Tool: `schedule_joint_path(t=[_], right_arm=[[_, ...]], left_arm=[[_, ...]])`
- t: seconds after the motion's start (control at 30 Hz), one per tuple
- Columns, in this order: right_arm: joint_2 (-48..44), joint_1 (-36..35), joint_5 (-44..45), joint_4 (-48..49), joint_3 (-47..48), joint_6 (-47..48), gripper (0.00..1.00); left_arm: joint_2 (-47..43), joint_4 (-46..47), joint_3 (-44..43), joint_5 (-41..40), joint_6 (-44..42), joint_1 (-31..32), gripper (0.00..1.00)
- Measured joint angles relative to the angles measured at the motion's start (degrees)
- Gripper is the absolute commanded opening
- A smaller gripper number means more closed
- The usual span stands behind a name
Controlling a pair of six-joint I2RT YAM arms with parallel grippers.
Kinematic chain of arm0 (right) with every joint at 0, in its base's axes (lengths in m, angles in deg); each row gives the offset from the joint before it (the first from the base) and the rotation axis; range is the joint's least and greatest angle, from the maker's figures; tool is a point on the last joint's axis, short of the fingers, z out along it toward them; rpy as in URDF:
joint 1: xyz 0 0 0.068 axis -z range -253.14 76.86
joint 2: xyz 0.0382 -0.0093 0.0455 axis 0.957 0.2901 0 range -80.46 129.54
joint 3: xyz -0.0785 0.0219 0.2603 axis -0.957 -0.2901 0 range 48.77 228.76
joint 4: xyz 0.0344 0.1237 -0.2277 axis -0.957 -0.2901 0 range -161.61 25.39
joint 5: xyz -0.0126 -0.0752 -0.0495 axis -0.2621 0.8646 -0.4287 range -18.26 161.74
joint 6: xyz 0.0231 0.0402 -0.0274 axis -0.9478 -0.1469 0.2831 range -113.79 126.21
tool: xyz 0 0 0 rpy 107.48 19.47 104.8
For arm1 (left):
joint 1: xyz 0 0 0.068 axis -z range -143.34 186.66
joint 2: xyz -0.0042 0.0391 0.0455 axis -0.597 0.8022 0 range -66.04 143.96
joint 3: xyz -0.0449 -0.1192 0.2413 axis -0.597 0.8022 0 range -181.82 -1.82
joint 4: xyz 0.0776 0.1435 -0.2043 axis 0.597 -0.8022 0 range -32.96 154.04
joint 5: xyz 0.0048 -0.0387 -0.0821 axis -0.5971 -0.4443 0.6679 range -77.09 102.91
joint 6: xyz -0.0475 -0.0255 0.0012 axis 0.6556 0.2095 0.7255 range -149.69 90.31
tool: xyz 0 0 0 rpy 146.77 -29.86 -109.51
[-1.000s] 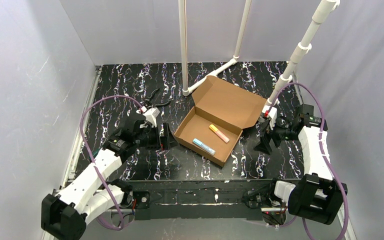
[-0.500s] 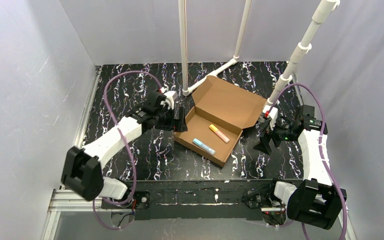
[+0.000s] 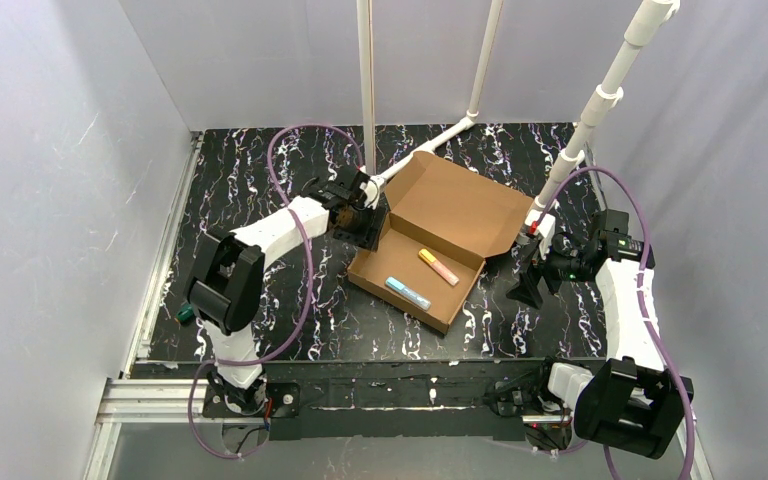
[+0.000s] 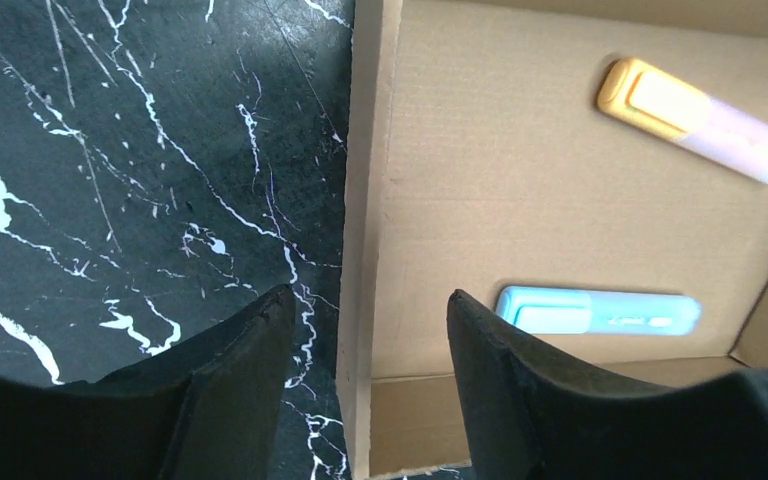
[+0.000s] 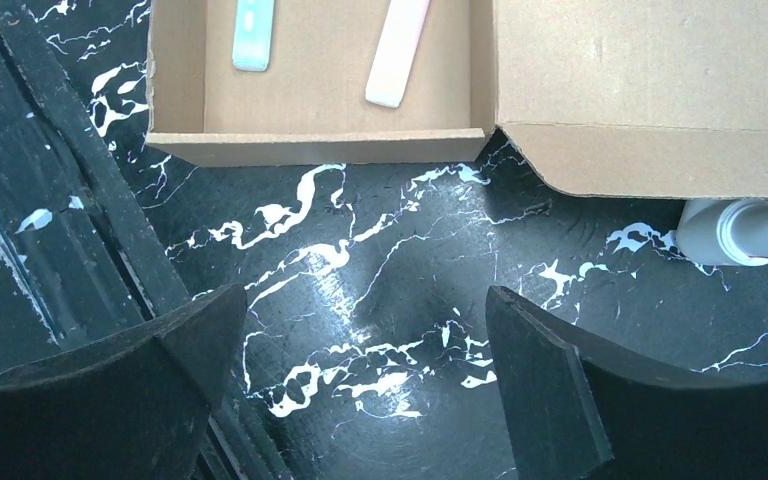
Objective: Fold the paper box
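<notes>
The paper box (image 3: 460, 205) lies open mid-table, its lid flat toward the back right and its shallow tray toward the front. A yellow-and-pink marker (image 3: 438, 266) and a blue marker (image 3: 407, 292) lie in the tray. My left gripper (image 3: 368, 222) straddles the tray's left wall (image 4: 365, 250). One finger is outside over the table and the other is inside near the blue marker (image 4: 597, 310). The left gripper (image 4: 370, 294) is open, with a gap on each side of the wall. My right gripper (image 3: 528, 278) hovers open over bare table, right of the box (image 5: 320, 110).
White pipe stands rise behind the box (image 3: 368, 90) and at its right (image 3: 585, 125), and one pipe foot (image 5: 740, 230) lies beside the lid's edge. A small green object (image 3: 185, 315) sits at the table's left edge. A dark rail (image 5: 70, 200) runs along the front.
My left arm moved back and down to the box's left wall, and its jaws narrowed around that wall. The right arm and the box stayed put.
</notes>
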Motion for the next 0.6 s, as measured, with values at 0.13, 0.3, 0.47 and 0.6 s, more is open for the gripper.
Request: schedule_joint_path(t=[0.13, 0.3, 0.47, 0.6], right_arm=[[0.31, -0.02, 0.00, -0.07, 0.00, 0.15, 0.98], [0.44, -0.02, 0.00, -0.07, -0.04, 0.17, 0.98], [0.44, -0.02, 0.00, -0.04, -0.04, 0.17, 0.98], [0.44, -0.02, 0.00, -0.04, -0.04, 0.15, 0.98]], left_arm=[[1.40, -0.04, 0.00, -1.42, -0.66, 1.09, 0.34], [1.49, 0.50, 0.26, -4.50, -1.09, 2.36, 0.04], [-0.94, 2.80, 3.67, -5.62, -0.96, 2.69, 0.00], [-5.90, 3.39, 9.16, -7.48, 0.72, 2.80, 0.00]])
